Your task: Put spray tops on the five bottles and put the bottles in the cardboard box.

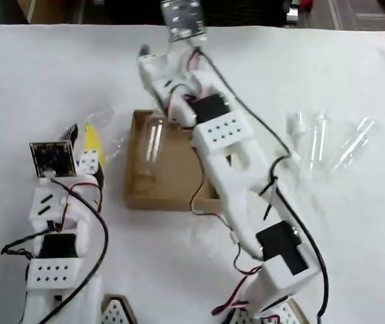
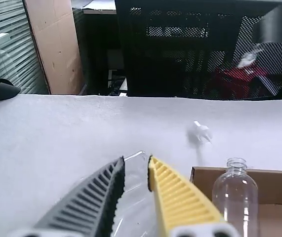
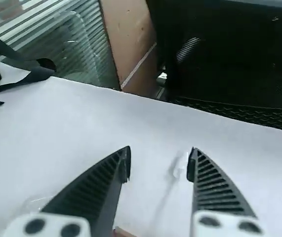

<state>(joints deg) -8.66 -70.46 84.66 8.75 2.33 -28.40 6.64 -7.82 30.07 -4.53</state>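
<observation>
Right pincer [image 3: 159,157] released above a small white spray top [image 3: 180,167], at 12 o'clock beyond the shallow brown cardboard box [image 1: 172,196].
One clear plastic bottle [image 1: 149,145] without a top lies in the box's 9 o'clock half. More clear bottles [image 1: 327,138] lie on the white worktop [image 1: 44,81] at 3 o'clock of the box. At its 9 o'clock the left grey-and-yellow pincer [image 2: 136,163] sits around a clear plastic piece [image 1: 103,116]; whether it is clenched I cannot tell.

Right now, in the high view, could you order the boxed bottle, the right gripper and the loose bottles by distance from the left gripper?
From the left gripper:
1. Boxed bottle, to its right.
2. Right gripper, farther back.
3. Loose bottles, far right side.
</observation>
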